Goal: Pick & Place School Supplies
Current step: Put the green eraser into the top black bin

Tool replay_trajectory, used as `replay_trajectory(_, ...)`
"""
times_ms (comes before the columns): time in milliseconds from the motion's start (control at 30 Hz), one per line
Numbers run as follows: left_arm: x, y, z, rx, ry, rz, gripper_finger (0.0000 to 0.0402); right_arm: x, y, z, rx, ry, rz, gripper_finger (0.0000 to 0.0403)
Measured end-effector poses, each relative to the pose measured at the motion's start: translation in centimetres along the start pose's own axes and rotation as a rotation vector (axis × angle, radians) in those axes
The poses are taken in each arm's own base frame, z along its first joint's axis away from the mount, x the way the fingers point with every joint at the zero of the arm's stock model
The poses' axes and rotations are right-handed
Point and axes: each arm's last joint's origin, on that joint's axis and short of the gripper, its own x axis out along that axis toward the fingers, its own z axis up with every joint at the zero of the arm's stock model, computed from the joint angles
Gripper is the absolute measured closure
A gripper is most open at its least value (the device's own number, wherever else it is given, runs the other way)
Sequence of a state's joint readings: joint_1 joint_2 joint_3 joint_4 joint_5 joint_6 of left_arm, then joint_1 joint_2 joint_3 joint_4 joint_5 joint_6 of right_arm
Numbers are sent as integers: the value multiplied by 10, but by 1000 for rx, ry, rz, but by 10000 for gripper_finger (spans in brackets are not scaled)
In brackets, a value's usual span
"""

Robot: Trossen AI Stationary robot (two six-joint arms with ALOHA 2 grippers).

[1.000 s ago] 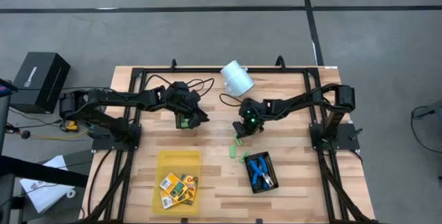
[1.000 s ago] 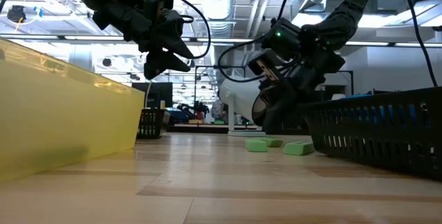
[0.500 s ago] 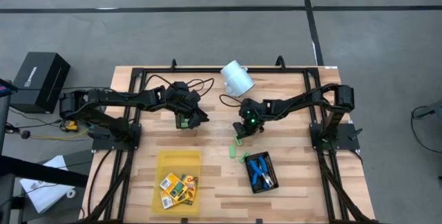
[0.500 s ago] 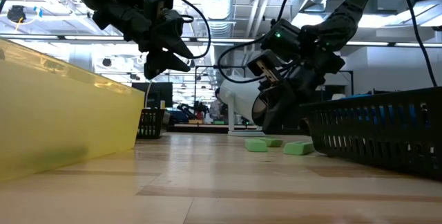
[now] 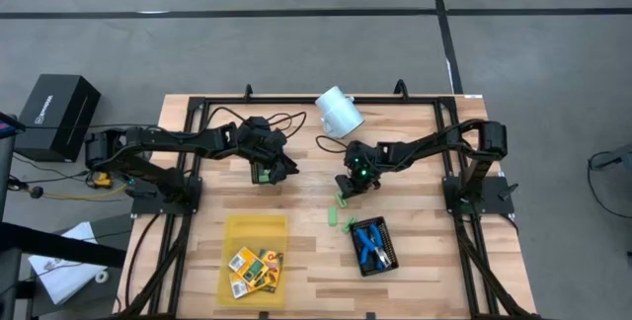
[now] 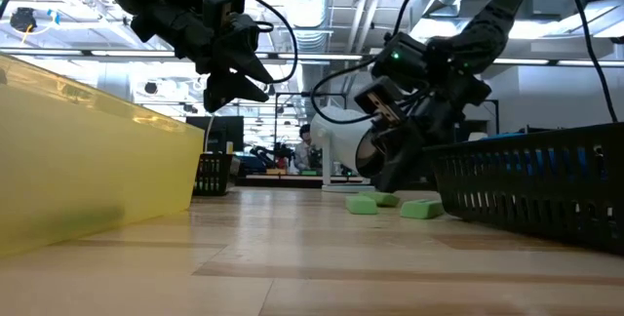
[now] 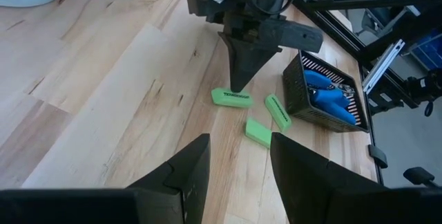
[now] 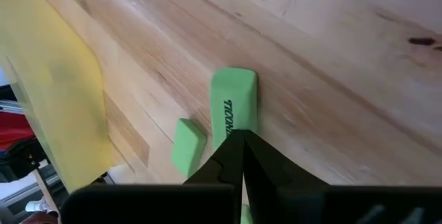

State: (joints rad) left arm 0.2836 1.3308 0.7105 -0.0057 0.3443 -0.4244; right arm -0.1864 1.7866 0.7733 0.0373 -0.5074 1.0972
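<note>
Green eraser pieces: handling and grasp point

High view. Three light-green eraser pieces (image 5: 341, 213) are seen on the bare wood between the right gripper (image 5: 346, 194) and the black mesh tray (image 5: 390, 254). The blue-handled tools (image 5: 370, 243) are already in that tray, and the orange boxes (image 5: 255, 266) lie in the yellow tray (image 5: 256, 228). The left gripper (image 5: 279, 174) is held well apart from them, over the table.

Low view. The pieces are judged light, slightly soft and unlikely to slip; they lie flat just beside the mesh tray.

Left wrist view. The left gripper's fingers (image 7: 183, 175) are seen parted, with nothing between them.

Right wrist view. The right gripper's fingers (image 8: 238, 156) are pressed together at a point over the printed piece (image 8: 231, 106). A grasp across its short width, near mid-length, is advised.
</note>
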Motion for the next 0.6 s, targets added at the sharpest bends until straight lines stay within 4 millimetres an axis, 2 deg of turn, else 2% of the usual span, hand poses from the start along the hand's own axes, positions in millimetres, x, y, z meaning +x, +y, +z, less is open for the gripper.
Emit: replay_trajectory(600, 0, 0, 0, -1, 0, 1, 254, -1, -4, 2, -6, -3, 17, 403)
